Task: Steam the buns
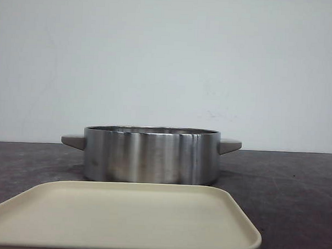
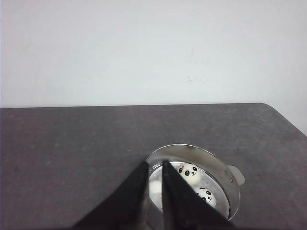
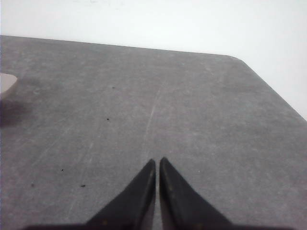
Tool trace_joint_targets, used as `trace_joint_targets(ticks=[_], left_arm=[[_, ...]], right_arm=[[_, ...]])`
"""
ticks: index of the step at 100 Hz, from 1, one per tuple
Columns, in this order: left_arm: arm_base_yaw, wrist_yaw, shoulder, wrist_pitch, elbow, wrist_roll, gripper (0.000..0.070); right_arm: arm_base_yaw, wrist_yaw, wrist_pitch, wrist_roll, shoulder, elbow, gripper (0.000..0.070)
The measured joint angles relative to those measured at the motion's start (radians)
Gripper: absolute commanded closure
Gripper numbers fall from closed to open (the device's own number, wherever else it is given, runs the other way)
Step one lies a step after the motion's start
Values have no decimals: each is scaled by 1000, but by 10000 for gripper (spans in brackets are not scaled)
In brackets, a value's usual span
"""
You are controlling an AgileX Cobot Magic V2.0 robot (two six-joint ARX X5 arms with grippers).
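Buns [image 2: 190,171]: 2 visible inside pot [image 2: 225,167]; tray [image 1: 123,222] in front.

Two white dome-shaped panda-faced buns [image 2: 195,184] sit inside a round shiny steel pot [image 2: 230,177] on a dark grey table [image 2: 72,143], as the left gripper's black fingers [image 2: 154,179], nearly closed, hover above the pot.

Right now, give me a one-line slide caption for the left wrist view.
Left gripper above the steel pot, two panda-faced buns visible inside.
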Motion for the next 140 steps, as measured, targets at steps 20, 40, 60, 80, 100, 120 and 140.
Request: trace_joint_targets(ticks=[20, 40, 60, 80, 100, 120, 140], left_arm=[[0, 0, 0, 0, 0, 2, 700], [78, 1, -17, 13, -18, 45, 700], [206, 1, -105, 148, -225, 59, 700], [301, 9, -243, 449, -593, 68, 700], [402, 9, -436, 504, -893, 63, 700], [513, 41, -628, 690, -1160, 31, 700], [605, 167, -690, 811, -1330, 15, 700]], right_arm=[[0, 0, 0, 0, 0, 0, 693], [0, 0, 0, 0, 0, 0, 693], [0, 0, 0, 0, 0, 0, 693], [0, 0, 0, 0, 0, 0, 693], [0, 0, 0, 0, 0, 0, 693], [0, 0, 0, 0, 0, 0, 693], [0, 0, 1, 0, 0, 0, 693]])
